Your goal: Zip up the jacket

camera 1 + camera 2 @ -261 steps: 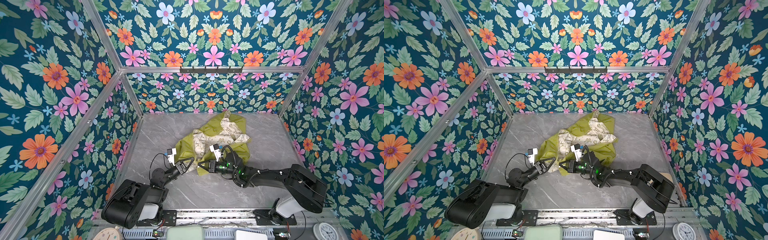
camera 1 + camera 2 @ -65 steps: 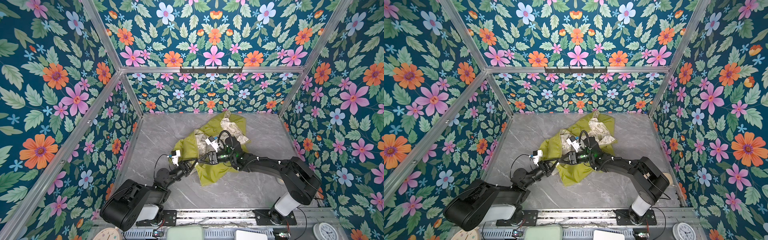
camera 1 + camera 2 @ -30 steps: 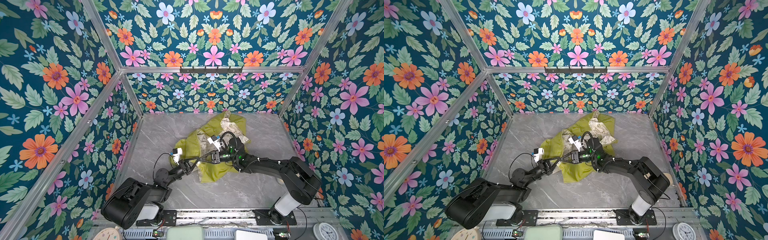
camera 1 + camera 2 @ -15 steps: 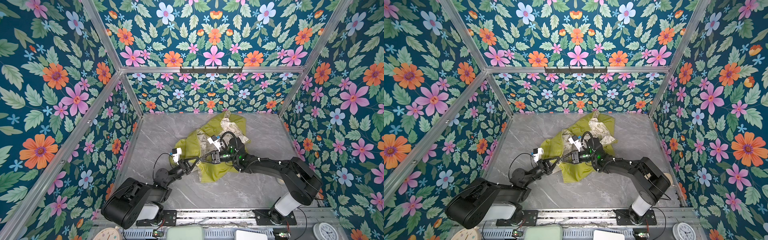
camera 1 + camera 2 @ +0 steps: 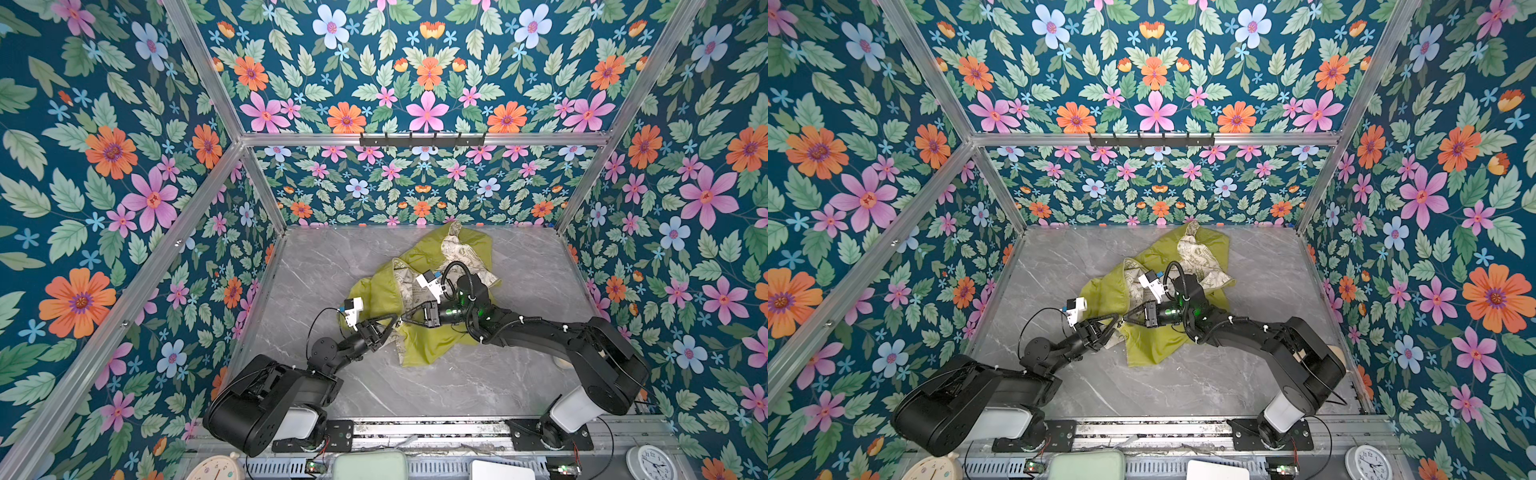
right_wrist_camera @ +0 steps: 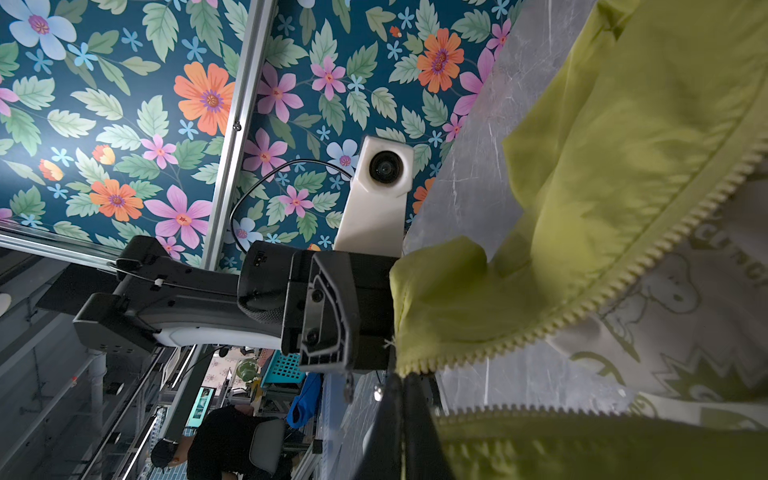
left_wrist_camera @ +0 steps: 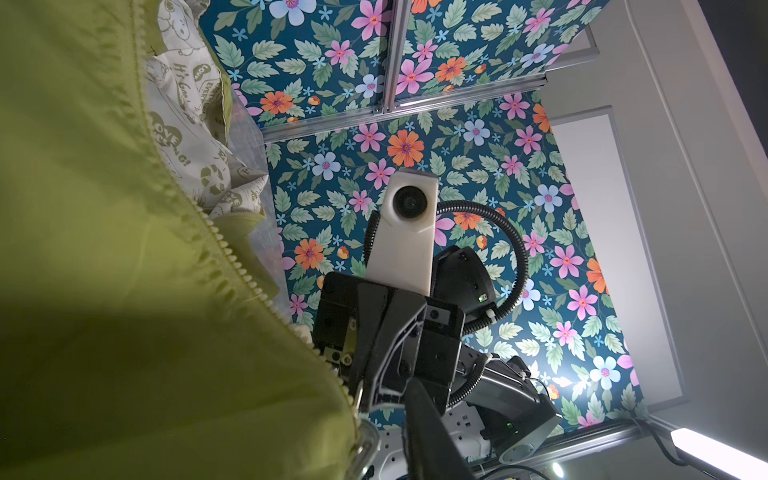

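so the jacket [image 5: 419, 338] is sitting crumpled on the grey marble worktop [image 5: 436, 386], roughly in the middle and reaching toward the back wall, and you can see it in both top views. It lies open, with the cream doodle-printed lining [image 5: 459, 249] showing at the far side and green fabric on the near side. Both arms meet tip to tip at its near left edge. The right tool [image 5: 405, 321] has its jaws pressed together. In the right wrist view they're pinching the very end of the jacket's zipper [image 6: 623, 274] edge. The row of green teeth runs away from the tips, and a second row lies separate just beside it, so it's unzipped there. The left tool [image 5: 392, 322] is right up against the same bit of fabric, almost touching the other one. In the left wrist view only one of its fingers [image 7: 424, 424] shows. The rest is behind green cloth with a zipper edge curving past, but it's partly spread, though honestly can't tell whether it's gripping anything
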Motion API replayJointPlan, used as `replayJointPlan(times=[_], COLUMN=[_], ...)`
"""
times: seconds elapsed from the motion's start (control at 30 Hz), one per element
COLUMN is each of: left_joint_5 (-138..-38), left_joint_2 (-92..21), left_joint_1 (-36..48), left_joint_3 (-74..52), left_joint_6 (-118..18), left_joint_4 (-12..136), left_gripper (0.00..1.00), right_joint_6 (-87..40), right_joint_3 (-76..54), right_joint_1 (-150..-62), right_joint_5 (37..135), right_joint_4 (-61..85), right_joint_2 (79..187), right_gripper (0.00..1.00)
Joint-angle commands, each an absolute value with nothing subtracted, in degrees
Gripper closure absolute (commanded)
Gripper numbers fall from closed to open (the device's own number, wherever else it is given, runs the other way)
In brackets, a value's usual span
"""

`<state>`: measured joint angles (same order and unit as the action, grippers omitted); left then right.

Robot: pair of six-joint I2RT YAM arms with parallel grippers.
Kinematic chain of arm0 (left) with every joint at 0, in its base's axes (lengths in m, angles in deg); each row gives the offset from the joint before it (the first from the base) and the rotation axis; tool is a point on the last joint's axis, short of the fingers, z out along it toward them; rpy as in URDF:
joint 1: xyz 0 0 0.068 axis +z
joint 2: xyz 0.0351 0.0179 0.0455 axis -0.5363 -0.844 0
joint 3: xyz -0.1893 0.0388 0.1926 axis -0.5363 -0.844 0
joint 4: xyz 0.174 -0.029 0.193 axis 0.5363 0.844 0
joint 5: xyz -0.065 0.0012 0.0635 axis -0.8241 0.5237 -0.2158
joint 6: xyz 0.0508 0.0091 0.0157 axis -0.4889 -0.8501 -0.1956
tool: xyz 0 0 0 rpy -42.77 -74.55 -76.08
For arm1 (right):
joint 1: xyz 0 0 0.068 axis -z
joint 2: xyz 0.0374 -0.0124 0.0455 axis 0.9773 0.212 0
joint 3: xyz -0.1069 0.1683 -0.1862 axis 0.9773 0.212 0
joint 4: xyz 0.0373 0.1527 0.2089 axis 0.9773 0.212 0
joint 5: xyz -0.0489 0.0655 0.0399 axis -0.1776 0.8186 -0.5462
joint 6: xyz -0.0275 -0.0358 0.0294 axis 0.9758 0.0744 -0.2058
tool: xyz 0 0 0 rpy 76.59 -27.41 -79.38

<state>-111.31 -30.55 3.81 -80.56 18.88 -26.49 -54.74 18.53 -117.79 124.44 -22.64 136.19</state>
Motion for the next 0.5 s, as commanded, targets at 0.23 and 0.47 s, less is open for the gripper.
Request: replayJointPlan(times=[0.23,0.47], left_joint_5=[-111.47,-111.45], left_joint_2=[-30.75,-31.39], left_joint_1=[3.79,3.76], left_joint_3=[-80.71,-80.98], left_joint_6=[18.69,18.64], left_joint_4=[-29.41,-29.41], left_gripper=[0.83,1.00], right_joint_6=[-52.21,-49.99], right_joint_3=[17.83,16.71], right_joint_1=[-117.83,-117.80], right_joint_5=[119.63,114.64], right_joint_4=[-17.75,-11.00], right_joint_2=[134.52,133.57], right_gripper=[1.00,1.00])
